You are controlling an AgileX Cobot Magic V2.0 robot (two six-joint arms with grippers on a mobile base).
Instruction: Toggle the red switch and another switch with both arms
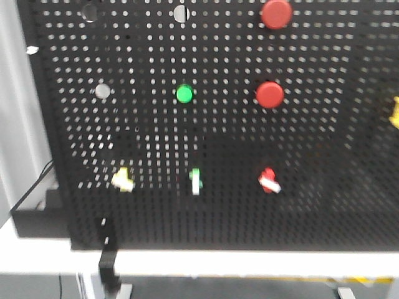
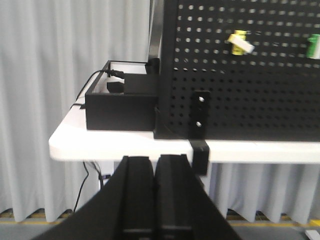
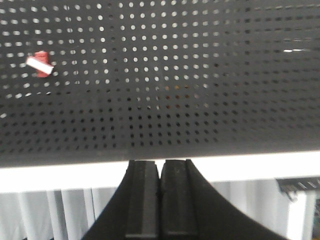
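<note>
White surface [image 1: 249,261] bears a black perforated metal pegboard [image 1: 218,134]; low on it, small red toggle switch [image 1: 269,180] at right, pale yellow toggle switch [image 1: 123,179] at left. Left tool [image 2: 155,167] and right tool [image 3: 160,170] face it, both closed, empty.

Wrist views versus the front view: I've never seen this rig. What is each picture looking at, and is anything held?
This is a two-armed robot facing a black pegboard standing on a white table. The front view looks straight at the board: round red push buttons, a green button, and below them three small toggles: a pale yellow switch, a green-white toggle and the red switch. Each wrist view looks along one arm. The left end effector and right end effector are the black paired fingers at the bottom; both are closed, hold nothing and touch no switch. A black box sits beside the board.
</note>
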